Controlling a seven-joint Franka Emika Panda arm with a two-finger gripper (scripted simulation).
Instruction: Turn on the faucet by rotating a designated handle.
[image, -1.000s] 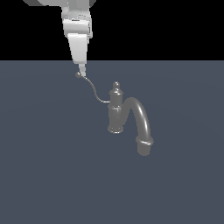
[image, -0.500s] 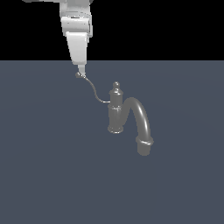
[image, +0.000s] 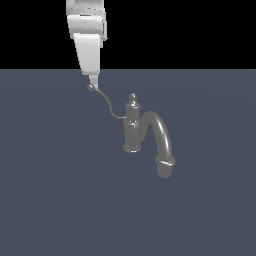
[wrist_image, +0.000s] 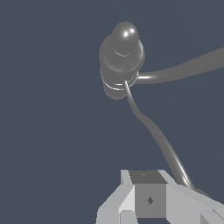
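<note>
Little has changed over the last second: the gripper (image: 93, 83) hangs at the handle's ball tip just as it did in both earlier exterior views, and the handle (image: 107, 102) keeps the same S-curve out from the post toward the exterior view's left. The faucet (image: 133, 127) has not turned either; its spout (image: 161, 137) arches toward the exterior view's right and down, as before. My reading is that the push has not yet taken hold, or is only beginning, so the faucet is not on yet.

The arm comes down from the top of the exterior view, nearly vertical with a slight lean, its white body narrowing to a single visible tip just above and touching, or all but touching, the ball. In the wrist view the handle (wrist_image: 151, 131) runs from the post (wrist_image: 120, 57) down to the fingers (wrist_image: 148, 199) and disappears beside them. Whether the fingers are apart, together or clamped on the wire I cannot tell; neither view shows both tips clearly.

The faucet stands near the middle of the counter (image: 50, 200), handle end on the far side from the spout.
</note>
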